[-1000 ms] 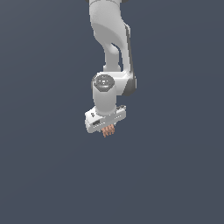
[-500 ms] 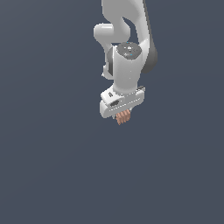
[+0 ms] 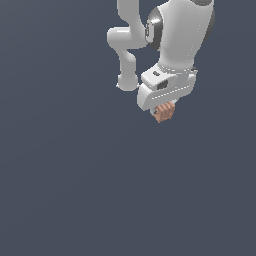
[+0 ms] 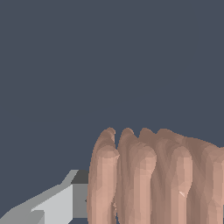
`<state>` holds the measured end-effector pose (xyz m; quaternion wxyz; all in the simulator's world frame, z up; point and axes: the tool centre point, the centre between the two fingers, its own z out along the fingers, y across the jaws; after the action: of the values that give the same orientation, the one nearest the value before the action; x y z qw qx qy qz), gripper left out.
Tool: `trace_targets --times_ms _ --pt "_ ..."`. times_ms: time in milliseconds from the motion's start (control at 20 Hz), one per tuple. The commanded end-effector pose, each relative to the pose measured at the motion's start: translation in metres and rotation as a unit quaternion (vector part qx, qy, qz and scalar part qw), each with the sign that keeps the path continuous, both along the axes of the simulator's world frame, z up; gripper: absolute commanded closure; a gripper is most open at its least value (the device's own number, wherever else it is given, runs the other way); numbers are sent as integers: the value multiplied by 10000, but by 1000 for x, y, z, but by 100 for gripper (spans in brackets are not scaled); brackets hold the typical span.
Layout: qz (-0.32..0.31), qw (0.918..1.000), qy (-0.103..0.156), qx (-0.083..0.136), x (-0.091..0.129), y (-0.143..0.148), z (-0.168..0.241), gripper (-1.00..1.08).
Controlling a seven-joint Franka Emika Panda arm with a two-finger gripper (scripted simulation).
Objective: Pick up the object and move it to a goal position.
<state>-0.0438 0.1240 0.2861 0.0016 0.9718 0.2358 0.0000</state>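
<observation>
The tool (image 3: 163,111) is clenched on the salmon-brown ribbed lump (image 3: 164,112), which sticks out just below the white hand body. In the wrist view the lump (image 4: 157,179) sits against one grey finger (image 4: 65,201).

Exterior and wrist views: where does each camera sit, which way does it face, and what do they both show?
Exterior view: off the arm, mount unknown, facing the white arm and its gripper, which holds the ribbed salmon-brown object against plain dark grey.
Wrist view: on the wrist, looking along the gripper; the object fills the near field beside one grey finger.
Shared: the object and gripper.
</observation>
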Motion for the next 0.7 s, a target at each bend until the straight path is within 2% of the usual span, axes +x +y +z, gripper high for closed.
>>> trace_targets --times_ms 0,300,650 --pt "-2 10000 4 2 -5 19 25 108" --pt "-2 10000 4 5 -14 61 80 108" --pt "-8 10000 4 14 -18 92 120 108"
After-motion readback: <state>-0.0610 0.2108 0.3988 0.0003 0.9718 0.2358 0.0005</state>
